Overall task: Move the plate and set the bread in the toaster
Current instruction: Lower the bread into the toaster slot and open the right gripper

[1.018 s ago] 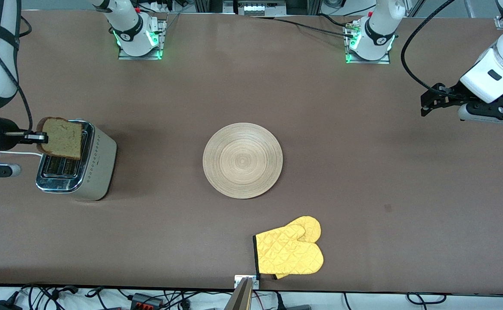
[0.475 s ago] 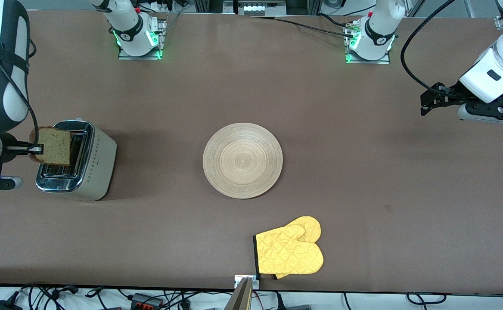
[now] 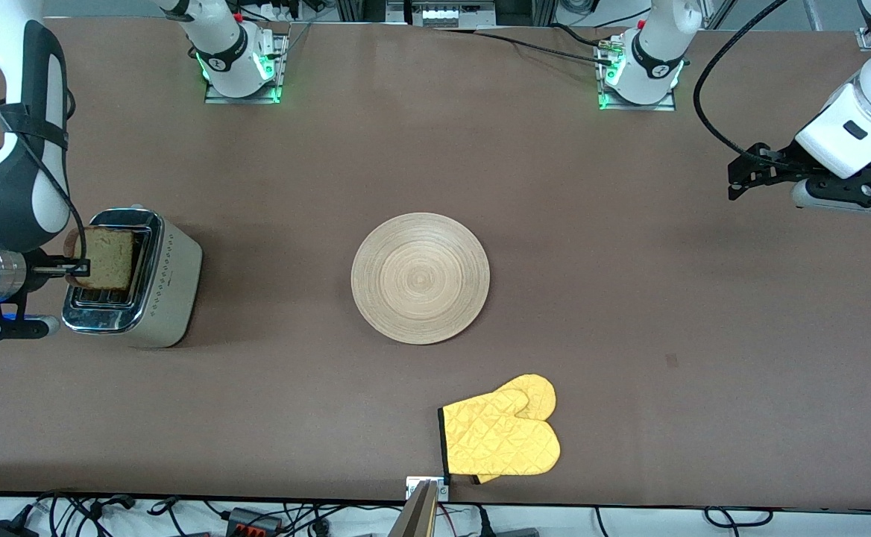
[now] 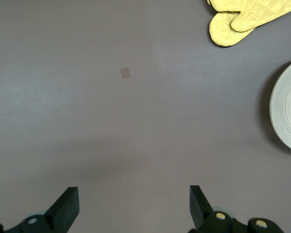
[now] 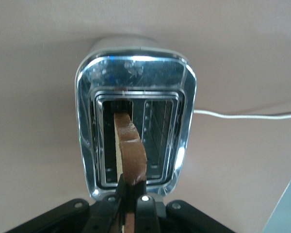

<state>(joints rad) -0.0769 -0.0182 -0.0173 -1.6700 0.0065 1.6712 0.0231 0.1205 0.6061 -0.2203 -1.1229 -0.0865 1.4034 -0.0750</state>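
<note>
My right gripper [image 3: 76, 266] is shut on the bread [image 3: 109, 259], a tan slice with a brown crust, held on edge over the toaster [image 3: 159, 291] at the right arm's end of the table. In the right wrist view the bread [image 5: 131, 150] stands in line with one slot of the chrome-topped toaster [image 5: 184, 87], its lower edge at the slot's mouth, with the right gripper [image 5: 131, 191] clamped on its crust. The pale wooden plate [image 3: 420, 277] lies bare at the table's middle; its rim [image 4: 287, 111] shows in the left wrist view. My left gripper [image 3: 737, 183] [image 4: 134, 204] is open and empty, waiting above the left arm's end.
A yellow oven mitt [image 3: 501, 436] lies nearer to the front camera than the plate, close to the table's edge; it also shows in the left wrist view [image 4: 242, 17]. The toaster's white cord [image 5: 247, 115] trails off beside it.
My right gripper has carried the bread down and in line with the toaster's slot. The left arm, plate and mitt have not moved.
</note>
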